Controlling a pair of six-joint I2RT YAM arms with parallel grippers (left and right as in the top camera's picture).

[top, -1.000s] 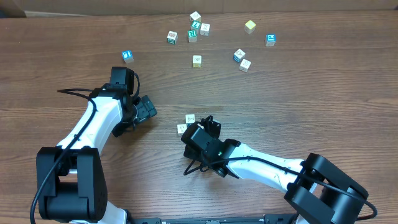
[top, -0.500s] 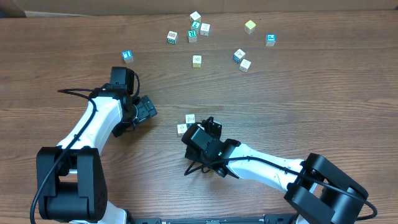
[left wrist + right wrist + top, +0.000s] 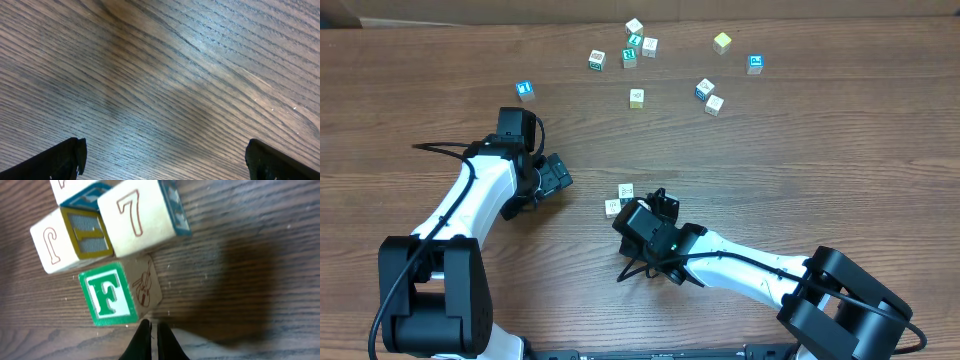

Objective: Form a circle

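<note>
Circle of tiny cream wooden alphabet cubes (image 3: 620,198): it lies near the middle of the brown wood-grain desk (image 3: 800,150), just beside the right gripper (image 3: 151,330). The right wrist view shows four cubes packed together:

- a green-faced F cube (image 3: 107,297), nearest the gripper;
- a cube with a red J and a yellow-framed face (image 3: 70,240);
- a cube with a red 7 and a blue side (image 3: 140,217);
- a fourth cube (image 3: 80,190), cut off by the frame edge.

The right gripper is clenched and grasps nothing. Its joined tips sit just beside the F cube's near edge, which suits nudging a cube rather than lifting it.

The left gripper (image 3: 552,175) is released, with only bare desk between its fingers. It is parked well apart from the cluster, probably to keep clear.

The loose spare cubes (image 3: 636,97) lie scattered along the far side.
</note>
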